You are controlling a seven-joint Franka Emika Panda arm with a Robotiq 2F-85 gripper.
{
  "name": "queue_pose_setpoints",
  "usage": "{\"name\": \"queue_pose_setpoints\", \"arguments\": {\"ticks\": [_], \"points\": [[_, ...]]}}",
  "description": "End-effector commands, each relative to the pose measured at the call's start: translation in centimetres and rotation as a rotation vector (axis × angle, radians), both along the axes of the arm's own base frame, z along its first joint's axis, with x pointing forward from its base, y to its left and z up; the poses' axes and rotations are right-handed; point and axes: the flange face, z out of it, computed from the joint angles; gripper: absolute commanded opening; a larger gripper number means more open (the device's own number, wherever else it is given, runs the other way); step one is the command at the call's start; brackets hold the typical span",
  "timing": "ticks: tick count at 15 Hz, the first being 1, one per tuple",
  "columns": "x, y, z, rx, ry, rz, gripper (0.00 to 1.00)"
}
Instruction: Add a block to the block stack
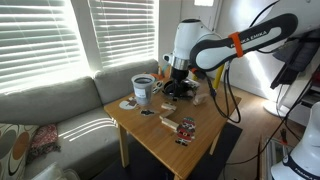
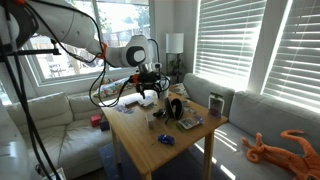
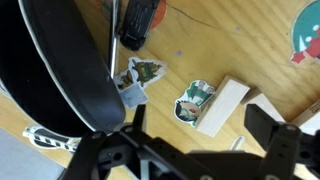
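Wrist view: gripper (image 3: 200,135) is spread wide and empty, with a block (image 3: 222,105) sitting just ahead between its fingers. Probably lining up a grab.

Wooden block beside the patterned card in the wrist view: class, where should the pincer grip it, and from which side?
Grip the wooden block across its two long faces, coming straight down from above. It lies flat and slantwise on the table, so the open pincer likely needs turning to match. The card beside it is flat.
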Motion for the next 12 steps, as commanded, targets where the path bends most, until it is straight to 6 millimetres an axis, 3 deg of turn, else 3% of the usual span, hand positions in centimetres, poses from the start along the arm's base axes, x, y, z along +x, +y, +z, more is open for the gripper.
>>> {"name": "queue_pose_setpoints", "arguments": {"ticks": [1, 12], "points": [[0.0, 0.0, 0.1, 0.000, 0.001, 0.000, 1.00], [0.0, 2.8, -1.0, 0.030, -0.042, -0.416, 0.97]]}}
